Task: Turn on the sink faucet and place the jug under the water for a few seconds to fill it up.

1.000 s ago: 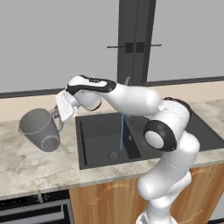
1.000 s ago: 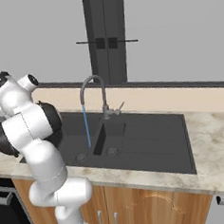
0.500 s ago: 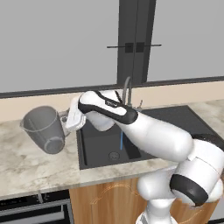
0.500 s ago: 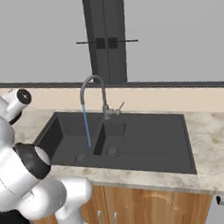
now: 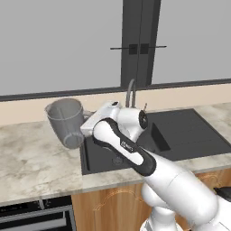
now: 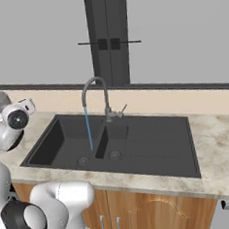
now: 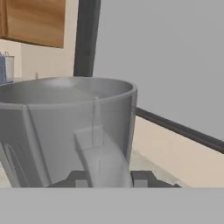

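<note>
The jug [image 5: 66, 122], translucent grey and looking empty, is hanging tilted above the counter [image 5: 31, 158] left of the sink [image 6: 138, 148], its handle pinched by the gripper [image 7: 108, 177]. Water [image 6: 88, 130] is running from the faucet [image 6: 98, 96] into the sink.

The jug [image 5: 66, 121] hangs clear above the counter [image 5: 31, 155], left of the sink [image 6: 138, 148]. Open air lies over both basins. The sink faucet [image 6: 99, 95] arches above them, with the water [image 6: 88, 130] falling into the left basin.
</note>
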